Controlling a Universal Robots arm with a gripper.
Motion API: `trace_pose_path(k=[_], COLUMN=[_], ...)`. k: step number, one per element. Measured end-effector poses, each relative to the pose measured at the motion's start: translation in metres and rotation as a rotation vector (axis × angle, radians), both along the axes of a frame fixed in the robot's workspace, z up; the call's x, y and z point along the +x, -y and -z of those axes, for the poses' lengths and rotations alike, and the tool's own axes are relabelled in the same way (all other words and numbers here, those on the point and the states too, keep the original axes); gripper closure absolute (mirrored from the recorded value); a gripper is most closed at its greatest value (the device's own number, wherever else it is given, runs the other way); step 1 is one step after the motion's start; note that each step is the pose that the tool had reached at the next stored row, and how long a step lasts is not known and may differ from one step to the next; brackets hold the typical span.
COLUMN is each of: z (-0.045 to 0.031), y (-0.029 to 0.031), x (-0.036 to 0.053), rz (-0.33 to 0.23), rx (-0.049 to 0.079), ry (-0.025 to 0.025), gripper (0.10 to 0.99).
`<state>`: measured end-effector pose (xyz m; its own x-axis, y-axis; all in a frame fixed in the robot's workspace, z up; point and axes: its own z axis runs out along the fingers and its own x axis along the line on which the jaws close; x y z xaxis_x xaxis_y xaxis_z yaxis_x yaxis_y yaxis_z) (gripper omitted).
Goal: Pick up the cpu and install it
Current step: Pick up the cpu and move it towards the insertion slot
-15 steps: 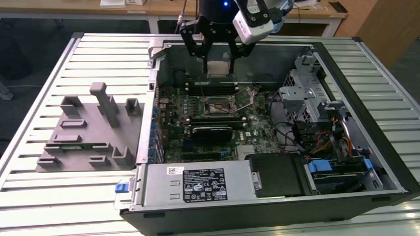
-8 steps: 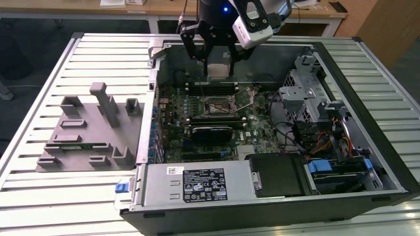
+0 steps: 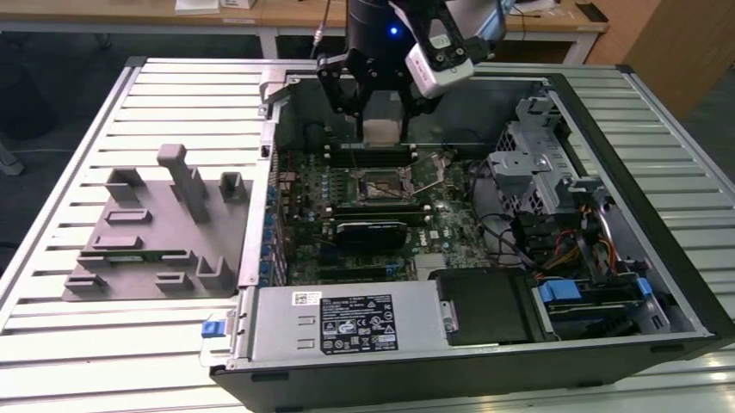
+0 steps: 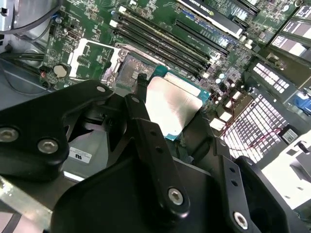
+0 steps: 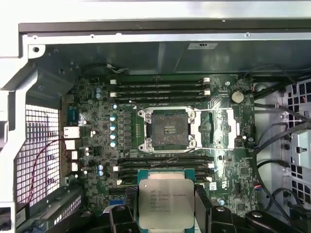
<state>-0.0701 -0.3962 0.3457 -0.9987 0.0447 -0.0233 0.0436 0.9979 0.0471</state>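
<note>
Labels with small print sat on the grey power supply (image 3: 344, 323) of the open computer case (image 3: 677, 258) in the exterior view; above the green motherboard (image 3: 344, 215) the black gripper (image 3: 381, 120) pointed down, clamped on the cpu (image 3: 381, 133). In the second wrist view the cpu (image 4: 172, 104) showed a brushed silvery top between black fingers (image 4: 138, 116). In the first wrist view faint print marked the cpu (image 5: 165, 203), held near the empty square socket (image 5: 168, 128)

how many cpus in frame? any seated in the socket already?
1. The cpu is clamped between the fingers above the motherboard, not in the socket, which is open and empty. None seen elsewhere, though one could be hidden.
</note>
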Motion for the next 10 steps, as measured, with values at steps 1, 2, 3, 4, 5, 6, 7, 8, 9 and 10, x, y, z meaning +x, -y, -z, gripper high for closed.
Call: trace_pose_path(k=[1, 2, 3, 4, 5, 6, 7, 8, 9, 10], z=[0.0014, 0.0027, 0.0041, 0.0055, 0.007, 0.0086, 0.0101, 0.0118, 0.0138, 0.0156], y=[0.0, 0.0, 0.0, 0.0, 0.0, 0.0, 0.0, 0.0, 0.0, 0.0], x=[0.0, 0.0001, 0.0001, 0.0002, 0.0002, 0.0003, 0.0003, 0.0003, 0.0003, 0.0003], rz=[0.0, 0.0, 0.0, 0.0, 0.0, 0.0, 0.0, 0.0, 0.0, 0.0], rx=[0.0, 0.0, 0.0, 0.0, 0.0, 0.0, 0.0, 0.0, 0.0, 0.0], ry=[0.0, -0.0001, -0.0001, -0.0001, -0.0001, 0.0, 0.0, 0.0, 0.0, 0.0], gripper=[0.545, 0.545, 0.545, 0.545, 0.545, 0.545, 0.545, 0.545, 0.545, 0.545])
